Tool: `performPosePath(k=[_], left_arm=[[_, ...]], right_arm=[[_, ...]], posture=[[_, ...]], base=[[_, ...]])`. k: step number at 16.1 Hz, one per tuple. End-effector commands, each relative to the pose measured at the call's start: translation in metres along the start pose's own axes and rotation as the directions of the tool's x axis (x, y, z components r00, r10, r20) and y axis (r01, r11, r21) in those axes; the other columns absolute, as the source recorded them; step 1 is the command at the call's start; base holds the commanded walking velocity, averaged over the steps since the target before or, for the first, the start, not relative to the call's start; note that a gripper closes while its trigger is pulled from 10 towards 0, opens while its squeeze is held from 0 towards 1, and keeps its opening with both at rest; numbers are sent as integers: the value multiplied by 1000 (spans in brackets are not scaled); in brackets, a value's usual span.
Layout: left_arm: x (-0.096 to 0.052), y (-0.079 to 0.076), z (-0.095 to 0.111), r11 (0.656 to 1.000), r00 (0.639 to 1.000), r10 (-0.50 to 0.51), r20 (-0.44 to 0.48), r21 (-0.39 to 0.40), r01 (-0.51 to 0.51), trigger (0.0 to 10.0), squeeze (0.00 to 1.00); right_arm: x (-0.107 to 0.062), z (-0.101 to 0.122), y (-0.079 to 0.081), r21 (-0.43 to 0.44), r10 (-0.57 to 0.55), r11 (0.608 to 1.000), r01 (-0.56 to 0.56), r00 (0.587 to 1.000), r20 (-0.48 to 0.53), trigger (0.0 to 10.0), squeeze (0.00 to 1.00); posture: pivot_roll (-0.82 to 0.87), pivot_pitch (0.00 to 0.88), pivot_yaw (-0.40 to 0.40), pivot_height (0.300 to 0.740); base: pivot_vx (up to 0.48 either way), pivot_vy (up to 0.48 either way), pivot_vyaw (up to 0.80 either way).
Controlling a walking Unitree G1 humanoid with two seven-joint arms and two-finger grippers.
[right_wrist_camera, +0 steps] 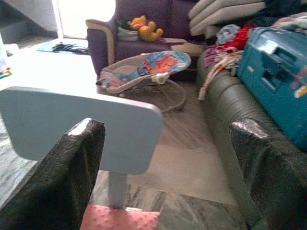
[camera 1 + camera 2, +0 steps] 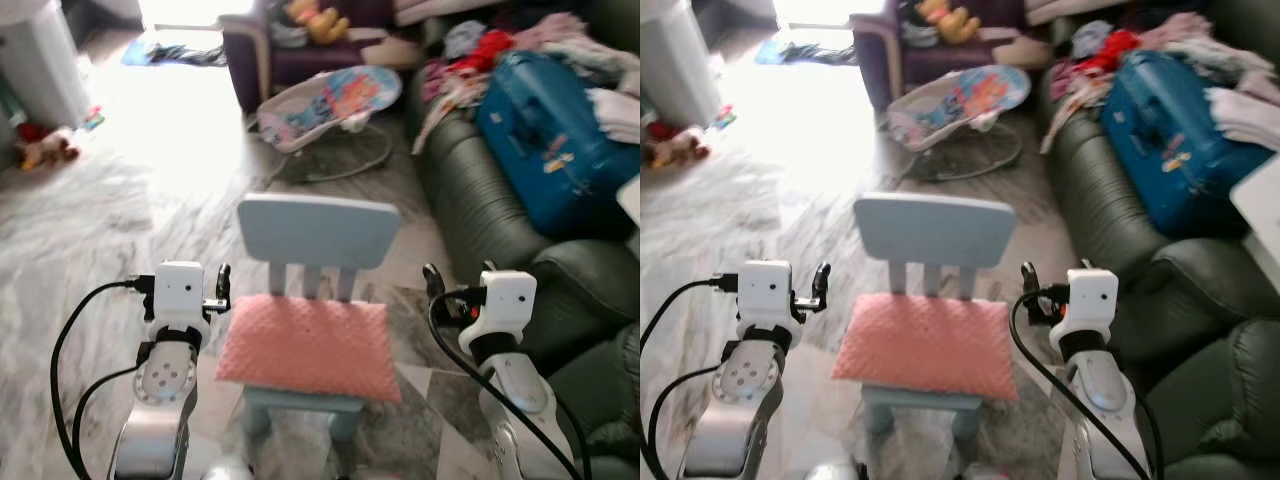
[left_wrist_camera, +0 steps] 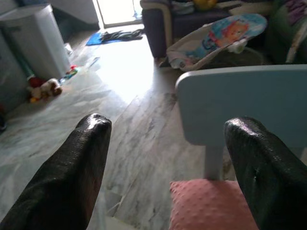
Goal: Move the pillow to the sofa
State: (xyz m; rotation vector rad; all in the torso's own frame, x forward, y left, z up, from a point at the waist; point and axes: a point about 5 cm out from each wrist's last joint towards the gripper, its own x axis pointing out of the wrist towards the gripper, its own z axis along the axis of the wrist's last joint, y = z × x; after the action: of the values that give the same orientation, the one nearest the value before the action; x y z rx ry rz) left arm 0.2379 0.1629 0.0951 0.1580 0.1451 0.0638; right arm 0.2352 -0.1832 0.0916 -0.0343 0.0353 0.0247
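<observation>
The soft pink pillow with little bumps [image 2: 308, 346] lay flat on the seat of a small light-blue wooden chair [image 2: 318, 232], and it covered almost the whole seat. It was not held by anything. The left gripper [image 2: 212, 284] hung just beside the pillow's left edge, and its two black fingers [image 3: 72, 167] were spread wide apart with nothing between them. The right gripper [image 2: 458, 285] hung near the pillow's right edge, and its fingers [image 1: 72, 167] were spread wide too, with nothing in them. Neither gripper touched the pillow. So the job looked like it was only starting: the pillow had not been picked up, and it was not on the sofa yet. What was left, I think, was to close in on the pillow from both sides, lift it, turn to the right and put it down. The dark green leather sofa [image 2: 470, 200] stood close by on the robot's right. A big blue suitcase [image 2: 545, 140] and a heap of clothes [image 2: 480, 50] lay on it, so the bare cushion nearer the robot looked like the best spot. Behind the chair stood a baby bouncer seat with bright pictures [image 2: 325, 105] on the grey marble floor [image 2: 120, 200].
</observation>
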Motion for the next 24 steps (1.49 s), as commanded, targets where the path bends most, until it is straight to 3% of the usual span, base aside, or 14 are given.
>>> performPosePath(k=[1, 12, 17, 20, 24], left_arm=[[0, -1, 3, 1000, 1000, -11, 14, 4, 11, 10000, 0], [-7, 11, 1, 997, 999, 27, 42, 71, -30, 10000, 0], [-18, 26, -9, 992, 1000, 9, 4, 125, -9, 10000, 0], [-12, 18, -2, 993, 999, -17, 28, 118, 14, 10000, 0], [-30, 10, -5, 987, 996, -85, 15, 139, 82, 10000, 0]], right_arm=[[-1, -1, -2, 1, -10, 1000, 10, 1000, -6, 10000, 0], [-9, -3, -2, 17, -13, 1000, 14, 1000, -18, 10000, 0], [-37, -13, -17, 18, -14, 1000, 15, 996, -92, 10000, 0], [-38, -15, -16, 17, -23, 1000, 24, 996, -88, 10000, 0], [-54, -14, -12, 39, -33, 999, 37, 995, -98, 10000, 0]], posture=[[10, 8, -37, 740], [6, 14, -33, 740], [13, 14, -26, 740], [16, 3, 13, 740], [1, 26, 13, 740]], base=[[0, 0, 0], [0, 0, 0], [0, 0, 0], [0, 0, 0], [0, 0, 0]])
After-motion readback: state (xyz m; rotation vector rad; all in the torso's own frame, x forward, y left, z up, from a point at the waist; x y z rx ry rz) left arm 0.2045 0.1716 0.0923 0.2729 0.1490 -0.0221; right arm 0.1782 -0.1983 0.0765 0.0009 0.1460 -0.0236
